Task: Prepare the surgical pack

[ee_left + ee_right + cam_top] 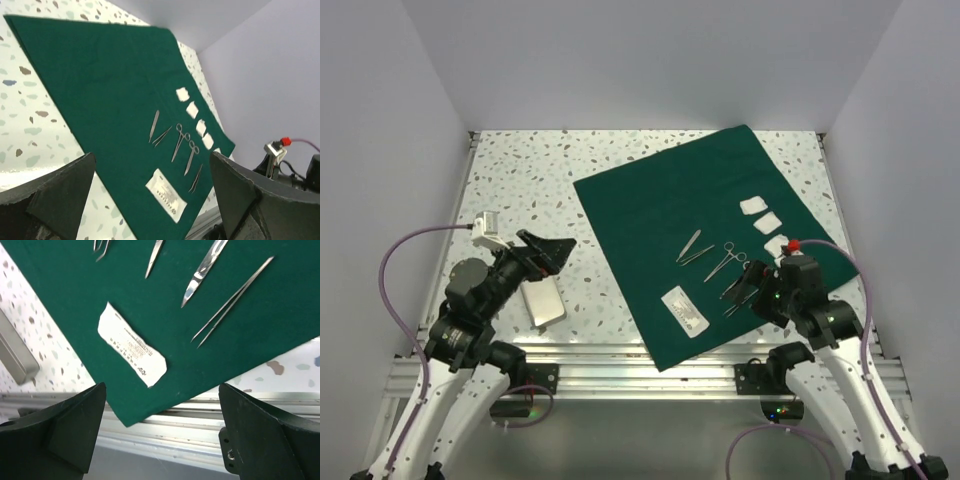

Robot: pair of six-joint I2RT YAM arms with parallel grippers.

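Observation:
The surgical pack, a dark green cloth (pixel 650 200), lies spread as a broad tilted sheet. On it lie several white gauze squares (pixel 769 222), forceps (pixel 692 247), scissors-like clamps (pixel 725 262), tweezers (pixel 738 292) and a white packet (pixel 684 309). My left gripper (pixel 550 250) is open and empty, raised left of the cloth; its view shows the cloth (pixel 100 75) and packet (pixel 166 195). My right gripper (pixel 752 288) is open and empty above the cloth's near right part. Its view (pixel 162 390) shows the packet (pixel 131 345), the tweezers (pixel 232 302) and the cloth's near corner.
A flat metal tin (pixel 542 302) lies on the speckled table (pixel 520 180) below my left gripper, left of the cloth; it also shows in the right wrist view (pixel 15 360). The cloth's near corner overhangs the aluminium frame (pixel 200 425). White walls enclose the table.

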